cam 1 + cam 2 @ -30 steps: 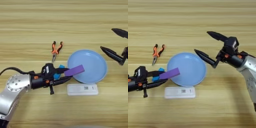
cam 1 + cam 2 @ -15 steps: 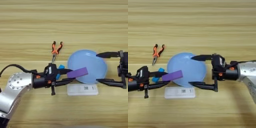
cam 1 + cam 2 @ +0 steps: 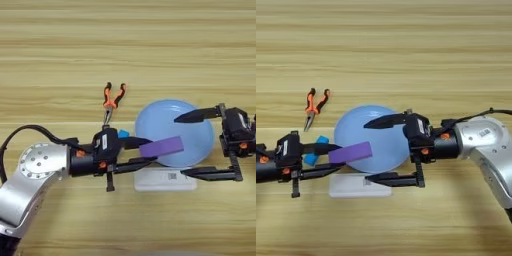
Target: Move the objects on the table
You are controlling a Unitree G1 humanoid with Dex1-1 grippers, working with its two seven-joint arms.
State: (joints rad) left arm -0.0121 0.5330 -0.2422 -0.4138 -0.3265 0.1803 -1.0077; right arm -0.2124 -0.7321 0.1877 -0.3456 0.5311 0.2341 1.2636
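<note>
So our left gripper (image 3: pixel 142 154) is clamped on the purple bar (image 3: pixel 161 147), holding it tilted over the 9 o'clock rim of the blue plate (image 3: pixel 197 131). Our right gripper (image 3: pixel 378 150) sits on the other side with its fingers spread wide, one over the plate around 12 o'clock, the other down at 6 o'clock just above the white device (image 3: pixel 358 186).

Best guess is we're dropping the bar onto the plate, so we want to push it a bit more toward 3 o'clock before letting go. We also bring the right fingers around the bar to grip it.

The pliers (image 3: pixel 112 100) lie on the table (image 3: pixel 125 40) at about 10 o'clock from the plate, untouched, and a small blue block (image 3: pixel 315 152) sits near the left fingers
</note>
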